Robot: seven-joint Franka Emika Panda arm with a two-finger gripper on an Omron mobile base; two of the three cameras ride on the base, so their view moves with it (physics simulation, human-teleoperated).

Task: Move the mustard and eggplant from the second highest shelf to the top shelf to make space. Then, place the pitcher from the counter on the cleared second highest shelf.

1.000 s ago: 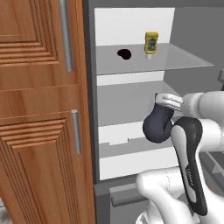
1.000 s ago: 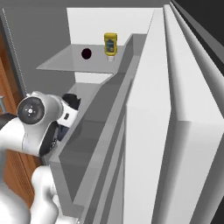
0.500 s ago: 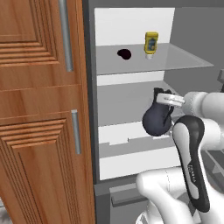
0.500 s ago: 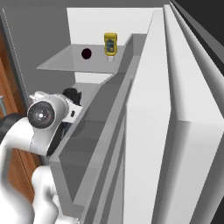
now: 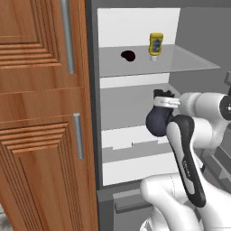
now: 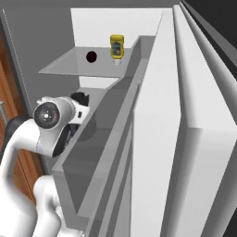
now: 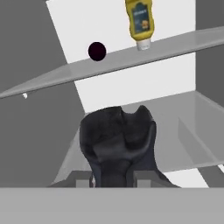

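Gripper (image 7: 113, 177), clamped on the pitcher (image 5: 159, 121), carried the jug at the open front of the fridge, level with the space above the second highest shelf (image 5: 131, 110). On my top shelf (image 5: 180, 63) the mustard (image 5: 156, 44) stood cap-down (upside down, so a light knock would likely tip it), with the eggplant (image 5: 128, 56) well apart to its left. In the hand view the pitcher's flared rim sat just above my fingertips, covering the middle of the near shelf; I could not tell whether its base had touched the glass. Risks, as I judged them: the rim could strike the underside of the top shelf if I lifted on entry, jarring the mustard; the belly could catch the shelf's front edge if I came in low; and letting go before the base rested flat could let the jug rock and roll forward out of the fridge.
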